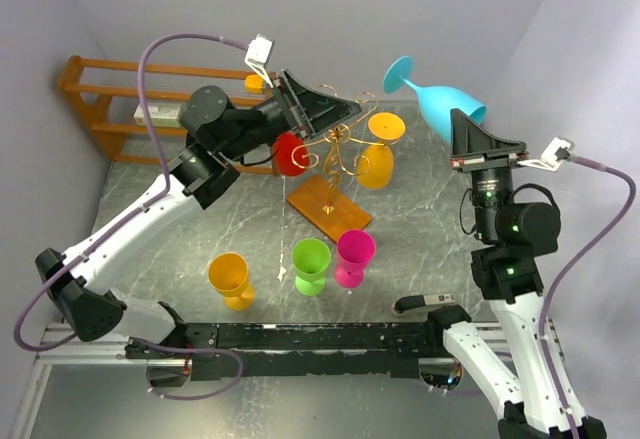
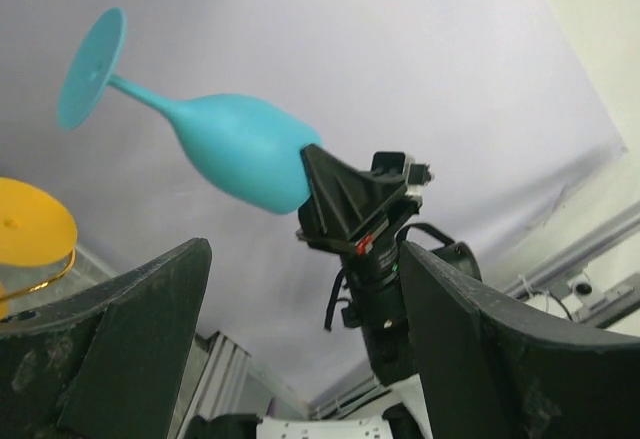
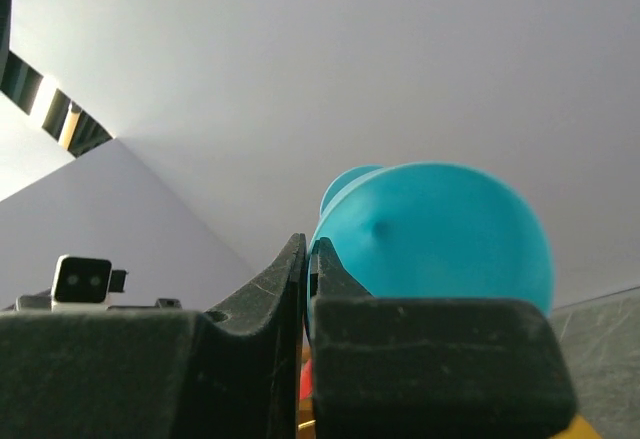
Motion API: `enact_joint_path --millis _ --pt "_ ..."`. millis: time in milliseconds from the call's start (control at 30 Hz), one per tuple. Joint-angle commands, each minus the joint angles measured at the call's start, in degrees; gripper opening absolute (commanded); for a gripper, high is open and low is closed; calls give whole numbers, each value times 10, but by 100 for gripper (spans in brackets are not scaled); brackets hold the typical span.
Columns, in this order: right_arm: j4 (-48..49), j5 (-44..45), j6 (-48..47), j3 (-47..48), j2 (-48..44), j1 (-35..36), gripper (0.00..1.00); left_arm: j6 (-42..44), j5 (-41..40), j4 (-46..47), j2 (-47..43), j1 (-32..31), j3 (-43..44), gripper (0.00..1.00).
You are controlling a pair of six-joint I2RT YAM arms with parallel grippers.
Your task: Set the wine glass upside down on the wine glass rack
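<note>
The teal wine glass (image 1: 438,99) is held high at the right rear, tilted with its foot up and to the left. My right gripper (image 1: 462,119) is shut on the bowl's rim; the right wrist view shows the thin teal rim (image 3: 440,234) pinched between the nearly closed jaws of my right gripper (image 3: 311,251). The wine glass rack (image 1: 340,149) is gold wire on a wooden base (image 1: 328,209). A red glass (image 1: 290,154) and a yellow glass (image 1: 378,161) hang from it upside down. My left gripper (image 1: 335,109) hovers open and empty just above the rack, and the left wrist view of my left gripper (image 2: 305,249) looks toward the teal glass (image 2: 235,149).
An orange glass (image 1: 230,279), a green glass (image 1: 310,262) and a magenta glass (image 1: 354,256) stand upright on the marble table in front of the rack. A brown wooden shelf (image 1: 110,99) stands at the back left. Walls close in on both sides.
</note>
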Motion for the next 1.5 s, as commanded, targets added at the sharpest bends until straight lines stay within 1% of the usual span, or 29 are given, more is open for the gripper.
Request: enact_joint_path --millis 0,100,167,267,433,600,700,733,800,833,933,1067,1200,1333,1467 --pt "96 -47 5 -15 16 -3 0 -27 -84 39 44 -28 32 87" --pt "118 -56 5 -24 14 -3 0 -31 -114 27 79 -47 67 86" --pt "114 -64 1 -24 13 -3 0 -24 -122 32 103 -56 83 87" --pt "101 -79 2 -27 11 -3 0 -26 -142 38 123 -63 90 87" --pt "125 -97 8 -55 -9 -4 0 -45 -189 43 144 -64 97 87" --pt "136 -123 21 -70 -19 -3 0 -56 -173 42 168 -64 124 84" --pt "147 -139 35 -79 -20 -3 0 -69 -179 60 170 -64 115 80" --pt "149 -143 38 -82 -21 -3 0 -71 -183 63 170 -64 115 77" --pt "151 -153 45 -85 -23 -3 0 -73 -194 58 172 -64 120 65" --pt "154 -162 48 -85 -24 -3 0 -75 -202 56 172 -64 121 62" --pt "152 -189 60 -86 -29 -3 0 -79 -226 67 167 -64 113 54" --pt "130 -224 67 -81 -40 -3 0 -75 -250 80 165 -64 113 50" --pt "130 -256 89 -91 -51 -3 0 -78 -240 95 172 -64 122 49" --pt "126 -262 105 -103 -54 -3 0 -89 -221 121 182 -65 120 47" --pt "132 -285 115 -105 -47 -3 0 -89 -206 132 186 -64 125 40"
